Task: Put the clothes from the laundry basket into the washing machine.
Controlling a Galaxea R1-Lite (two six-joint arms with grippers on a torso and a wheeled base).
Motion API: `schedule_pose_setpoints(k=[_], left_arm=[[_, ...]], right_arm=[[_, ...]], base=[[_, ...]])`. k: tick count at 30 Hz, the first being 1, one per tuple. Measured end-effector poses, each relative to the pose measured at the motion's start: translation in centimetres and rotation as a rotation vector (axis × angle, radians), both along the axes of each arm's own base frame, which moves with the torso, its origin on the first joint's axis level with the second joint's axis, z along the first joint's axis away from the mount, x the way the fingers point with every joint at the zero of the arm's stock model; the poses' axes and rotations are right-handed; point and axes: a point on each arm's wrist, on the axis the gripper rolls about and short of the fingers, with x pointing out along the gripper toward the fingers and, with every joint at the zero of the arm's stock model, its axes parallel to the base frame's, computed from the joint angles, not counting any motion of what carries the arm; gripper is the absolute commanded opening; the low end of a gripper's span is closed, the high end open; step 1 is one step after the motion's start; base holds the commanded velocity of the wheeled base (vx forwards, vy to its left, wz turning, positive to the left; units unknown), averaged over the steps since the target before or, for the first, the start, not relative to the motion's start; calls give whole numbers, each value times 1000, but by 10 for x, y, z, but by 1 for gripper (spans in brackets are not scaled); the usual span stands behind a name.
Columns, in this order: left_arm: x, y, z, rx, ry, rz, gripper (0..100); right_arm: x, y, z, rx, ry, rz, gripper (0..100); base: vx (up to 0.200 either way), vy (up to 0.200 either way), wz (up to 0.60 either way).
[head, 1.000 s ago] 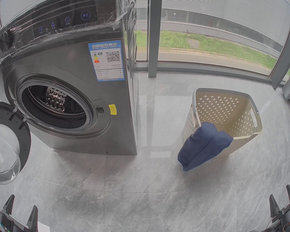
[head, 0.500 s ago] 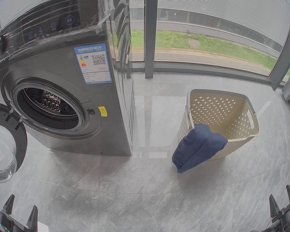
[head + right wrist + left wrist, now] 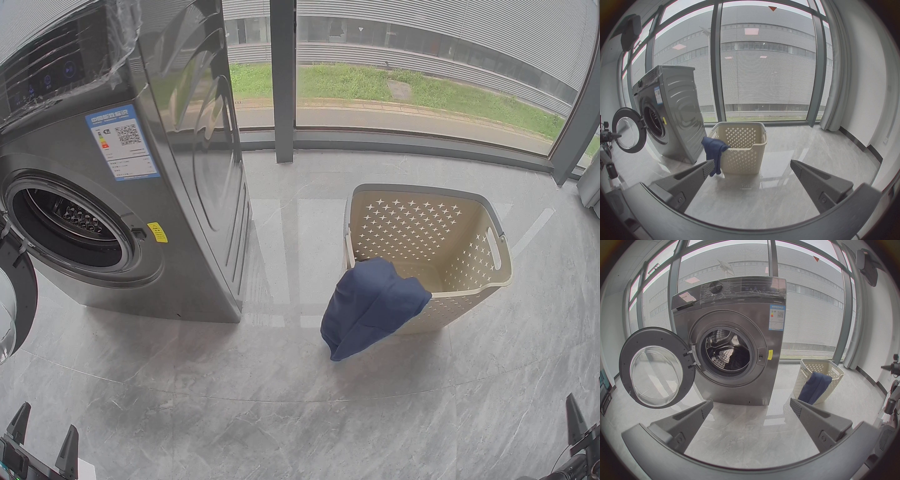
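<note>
We are keeping both arms low in front of us, and neither is carrying anything. The left gripper (image 3: 750, 402) is hanging over the bare floor (image 3: 281, 412) with its fingers spread wide apart, facing the washing machine (image 3: 734, 343). The right gripper (image 3: 751, 162) is showing the same wide gap and is pointing at the laundry basket (image 3: 742, 154). The basket is standing on the floor to the right of the machine, with a strip of floor between them. A dark blue garment (image 3: 369, 306) is draping over the basket's near rim at the corner closest to the machine and hanging down the outer wall. We cannot tell whether its lower end is touching the floor. The machine's door (image 3: 656, 366) is swinging fully open on our left, so the drum mouth (image 3: 69, 228) is lying unobstructed and ready to take clothes straight in. We are judging that the pick is not yet begun. The open fingers suit a pinch on the fold riding over the rim, which is the easiest part to reach. The right arm looks better placed for it. A sideways pull may drag or tip the light basket, so lifting upward first seems wiser.
</note>
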Motion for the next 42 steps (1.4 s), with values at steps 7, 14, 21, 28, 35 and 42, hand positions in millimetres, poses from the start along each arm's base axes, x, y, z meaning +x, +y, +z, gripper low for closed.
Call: schedule_pose_setpoints(k=[7,14,21,28,35,42], left_arm=[[0,0,0,0,0,0,100],[0,0,0,0,0,0,100],[0,0,0,-2,0,-1,100],[0,0,0,-4,0,-2,100],[0,0,0,-6,0,-4,100],[0,0,0,-8,-1,-3,100]], right_arm=[[1,0,32,32,-32,58,100],[33,1,64,46,53,131,100],[88,12,88,70,146,221,100],[151,35,85,96,283,277,100],[199,66,69,134,349,328,100],[221,89,48,136,450,360,100]], base=[[0,0,0],[0,0,0],[0,0,0],[0,0,0],[0,0,0],[0,0,0]])
